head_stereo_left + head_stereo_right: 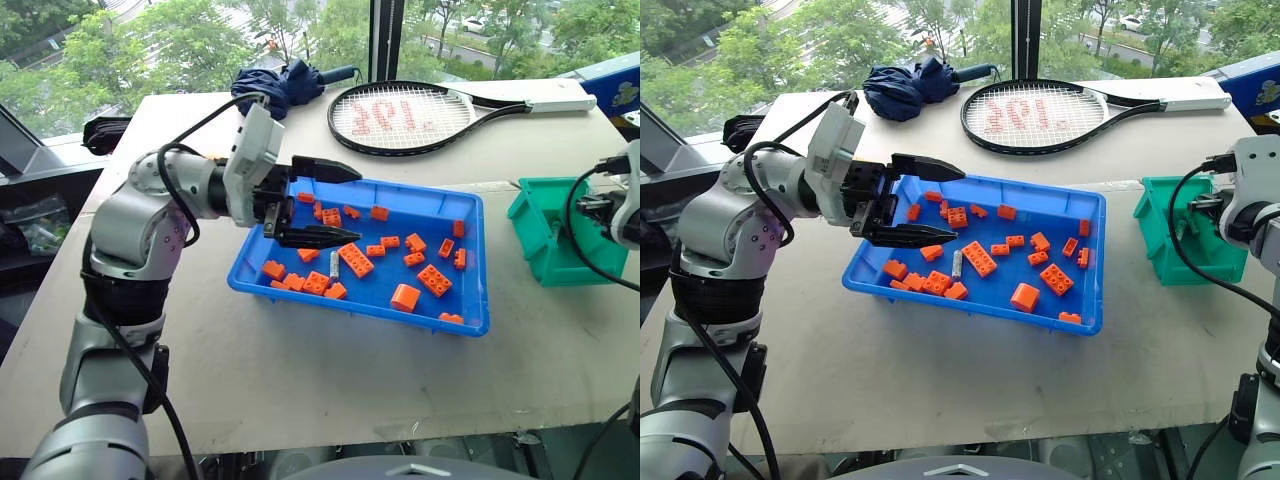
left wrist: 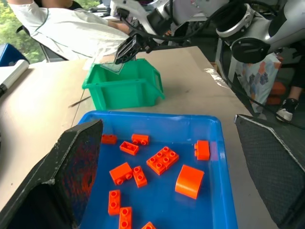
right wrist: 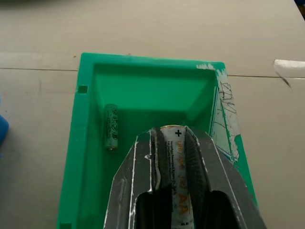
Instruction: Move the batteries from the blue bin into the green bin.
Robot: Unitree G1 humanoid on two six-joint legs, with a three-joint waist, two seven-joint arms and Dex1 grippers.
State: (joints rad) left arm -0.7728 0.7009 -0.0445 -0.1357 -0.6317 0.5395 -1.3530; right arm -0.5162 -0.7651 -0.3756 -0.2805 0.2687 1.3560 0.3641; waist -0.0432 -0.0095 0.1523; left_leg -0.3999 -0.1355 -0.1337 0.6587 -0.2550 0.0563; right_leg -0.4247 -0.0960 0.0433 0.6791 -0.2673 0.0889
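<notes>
The right gripper [image 3: 174, 157] hangs over the green bin [image 3: 88, 143] at the right edge of the head views, its jaws clamped on a white battery [image 3: 178, 176] that stands between them, plus end pointing out toward the bin floor. The step in hand looks like the drop. To do it well, the jaws should part only while the tip sits over the middle of the bin, clear of the sloped front and the taped wall, and low enough that the battery does not bounce out. A second battery [image 3: 111, 127], green-labelled, already lies on the bin floor near one wall, so the release is best aimed beside it.

The left gripper [image 1: 312, 205] hovers over the upper left end of the blue bin [image 1: 470, 325] in the middle of the frame, jaws spread wide and grasping nothing. Below it a slim silver-grey battery [image 1: 334, 264] lies upright in the picture among the orange bricks [image 1: 356, 259], just beside a long one. It is thin and smooth, likely to roll, so a pinch across its width, away from the neighbouring brick, seems safest.
</notes>
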